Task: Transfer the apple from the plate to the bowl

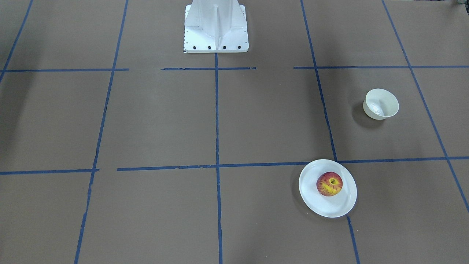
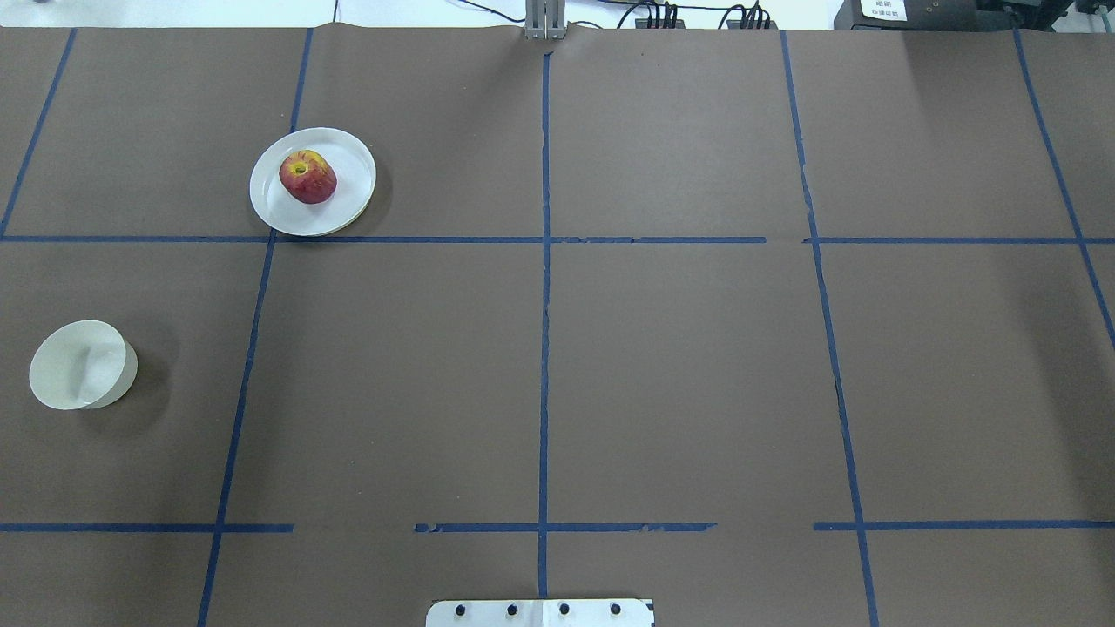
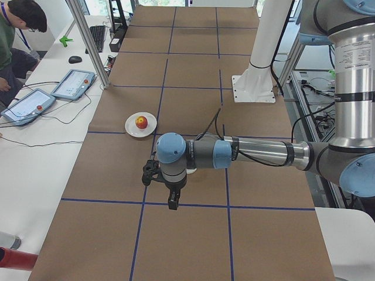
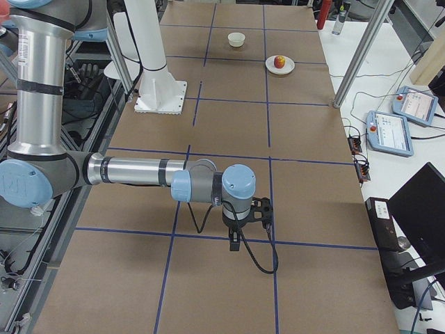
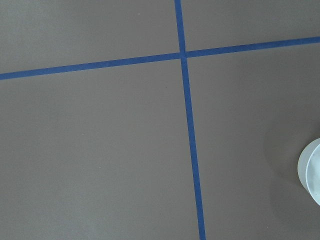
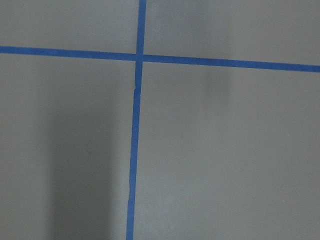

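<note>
The red and yellow apple (image 1: 329, 184) sits on the white plate (image 1: 329, 208), stem dimple up. It also shows in the overhead view (image 2: 307, 177) on the plate (image 2: 350, 165). The cream bowl (image 1: 381, 104) stands empty, apart from the plate and nearer the robot's side; it shows in the overhead view (image 2: 83, 364) and at the edge of the left wrist view (image 5: 312, 170). My left gripper (image 3: 173, 205) hangs above the table near the bowl's area; I cannot tell if it is open. My right gripper (image 4: 235, 245) hangs over the other end; I cannot tell its state.
The white robot base (image 1: 216, 25) stands at the table's middle edge. Blue tape lines grid the brown table top. Teach pendants (image 3: 73, 84) and an operator (image 3: 14, 35) are at a side bench beyond the plate.
</note>
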Motion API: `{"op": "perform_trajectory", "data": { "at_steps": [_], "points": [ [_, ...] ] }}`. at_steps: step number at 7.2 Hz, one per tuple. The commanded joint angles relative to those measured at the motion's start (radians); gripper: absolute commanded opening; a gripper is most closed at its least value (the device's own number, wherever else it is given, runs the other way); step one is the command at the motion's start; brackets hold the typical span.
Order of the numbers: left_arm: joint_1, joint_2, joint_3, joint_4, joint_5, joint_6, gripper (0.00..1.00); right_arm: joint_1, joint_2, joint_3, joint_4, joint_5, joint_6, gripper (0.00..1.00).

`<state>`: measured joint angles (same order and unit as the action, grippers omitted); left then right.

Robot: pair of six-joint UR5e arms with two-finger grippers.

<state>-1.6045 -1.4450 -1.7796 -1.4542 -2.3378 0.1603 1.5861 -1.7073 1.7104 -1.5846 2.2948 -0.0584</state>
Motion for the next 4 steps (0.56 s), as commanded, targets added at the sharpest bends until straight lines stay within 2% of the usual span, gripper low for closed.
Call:
{"op": "perform_trajectory", "data": {
  "at_steps": [1, 4],
  "points": [
    [-0.002, 0.0, -0.012, -0.001, -0.002, 0.001, 1.0, 0.0, 0.0, 0.0, 0.0, 0.0, 0.0, 1.0],
    [0.003, -0.005, -0.009, -0.024, -0.002, 0.008, 1.0, 0.0, 0.0, 0.0, 0.0, 0.0, 0.0, 1.0]
  ]
}}
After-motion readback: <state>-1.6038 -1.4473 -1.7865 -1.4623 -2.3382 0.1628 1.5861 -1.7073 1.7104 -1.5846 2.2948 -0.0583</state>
